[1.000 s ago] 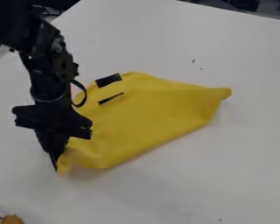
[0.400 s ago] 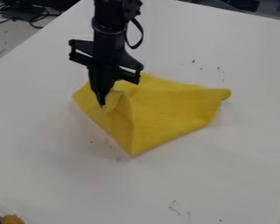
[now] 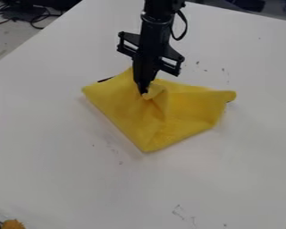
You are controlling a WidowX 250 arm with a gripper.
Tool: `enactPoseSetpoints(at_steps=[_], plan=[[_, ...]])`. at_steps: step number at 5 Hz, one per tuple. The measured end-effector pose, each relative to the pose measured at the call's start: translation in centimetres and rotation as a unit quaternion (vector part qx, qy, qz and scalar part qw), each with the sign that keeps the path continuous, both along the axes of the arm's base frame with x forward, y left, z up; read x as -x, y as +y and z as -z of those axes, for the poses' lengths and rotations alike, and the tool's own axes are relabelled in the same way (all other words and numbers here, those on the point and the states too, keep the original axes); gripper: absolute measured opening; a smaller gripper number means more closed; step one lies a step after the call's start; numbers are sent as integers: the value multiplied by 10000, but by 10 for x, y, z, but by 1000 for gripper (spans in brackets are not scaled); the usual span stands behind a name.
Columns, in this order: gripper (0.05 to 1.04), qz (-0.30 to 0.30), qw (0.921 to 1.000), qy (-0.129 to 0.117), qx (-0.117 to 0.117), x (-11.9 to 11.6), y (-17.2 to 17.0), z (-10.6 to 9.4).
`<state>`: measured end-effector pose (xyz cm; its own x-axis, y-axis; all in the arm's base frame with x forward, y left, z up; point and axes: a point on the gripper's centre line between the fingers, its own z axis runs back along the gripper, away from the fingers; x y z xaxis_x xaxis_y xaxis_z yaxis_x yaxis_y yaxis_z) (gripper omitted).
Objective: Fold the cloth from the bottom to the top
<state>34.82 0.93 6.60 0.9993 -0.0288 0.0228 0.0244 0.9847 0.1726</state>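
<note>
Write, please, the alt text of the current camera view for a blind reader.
A black two-finger robot gripper pinches a gathered bit of a yellow fabric cloth, partly folded over itself on a white tabletop. A small orange-brown object shows at the bottom left.

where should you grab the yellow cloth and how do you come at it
I'd take the cloth by its gathered, raised tip, where the gripper has it now, coming straight down from above. That tip bunches up and gives something to pinch, whereas the left and near edges lie low along the table, likely harder to get under.
</note>
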Motion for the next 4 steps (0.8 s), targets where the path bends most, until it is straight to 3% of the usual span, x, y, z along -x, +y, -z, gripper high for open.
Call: enactPoseSetpoints(at_steps=[1, 3, 4], plan=[[281, 111, 9998, 100, 163, -10, -6, 17], [871, 255, 9994, 5, 233, -16, -8, 19], [1011, 284, 9993, -89, 234, -18, -11, 21]])
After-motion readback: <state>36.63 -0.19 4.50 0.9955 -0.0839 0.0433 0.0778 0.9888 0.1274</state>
